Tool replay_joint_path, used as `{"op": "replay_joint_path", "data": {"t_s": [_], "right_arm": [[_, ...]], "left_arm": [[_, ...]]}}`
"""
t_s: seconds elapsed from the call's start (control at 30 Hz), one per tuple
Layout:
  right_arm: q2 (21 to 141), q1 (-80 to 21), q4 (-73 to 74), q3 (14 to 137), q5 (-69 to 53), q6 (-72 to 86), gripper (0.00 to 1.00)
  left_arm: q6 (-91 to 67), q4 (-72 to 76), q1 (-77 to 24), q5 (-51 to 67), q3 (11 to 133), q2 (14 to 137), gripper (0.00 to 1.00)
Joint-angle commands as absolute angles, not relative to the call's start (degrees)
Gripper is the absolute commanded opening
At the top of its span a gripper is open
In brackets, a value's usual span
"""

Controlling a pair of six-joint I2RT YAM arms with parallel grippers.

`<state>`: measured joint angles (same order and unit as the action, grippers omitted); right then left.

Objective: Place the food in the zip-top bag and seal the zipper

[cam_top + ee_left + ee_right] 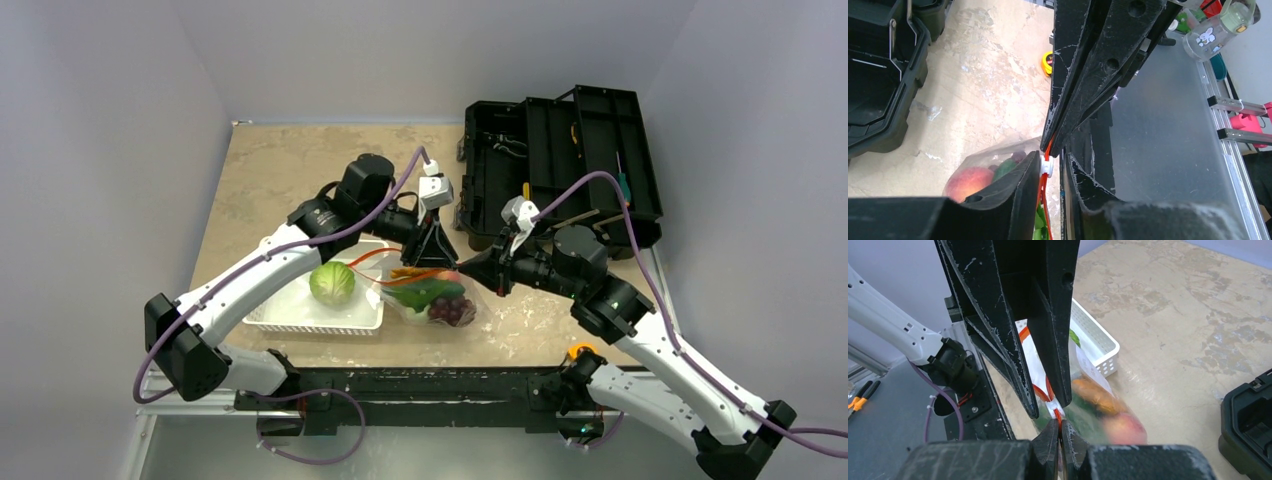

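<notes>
Zipper (1042, 393) of the zip-top bag (437, 300) sits clamped between the closed tips of the right gripper (1059, 427). Directly opposite, the left gripper (1052, 168) stands narrow with the white slider (1047, 166) between its fingers, though a firm grip cannot be told. Peach (970, 181) and grapes (452, 311) lie bagged just below both tools; cabbage (332, 283) rests in the basket (300, 321) beside the left gripper.

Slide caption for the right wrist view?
Right end effector pinches the zipper of the zip-top bag; left end effector straddles the same strip.
</notes>
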<state>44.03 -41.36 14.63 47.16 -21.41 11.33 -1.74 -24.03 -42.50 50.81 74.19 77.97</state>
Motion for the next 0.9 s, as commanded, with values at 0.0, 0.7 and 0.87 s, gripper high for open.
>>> {"op": "replay_joint_path", "data": {"t_s": [0.0,0.7,0.87], "right_arm": [[42.15,-41.48,9.55,46.77,-18.62,11.25,0.00],[41.22,-41.48,8.70,45.72,-18.72,11.97,0.00],[41.22,-41.48,8.62,46.05,-18.90,12.12,0.00]], "left_arm": [[-0.26,-24.60,-42.74,52.54,76.91,78.48,0.22],[0.83,-24.77,-43.46,52.89,77.46,79.72,0.28],[0.74,-24.69,-43.64,53.16,77.65,79.89,0.16]]}}
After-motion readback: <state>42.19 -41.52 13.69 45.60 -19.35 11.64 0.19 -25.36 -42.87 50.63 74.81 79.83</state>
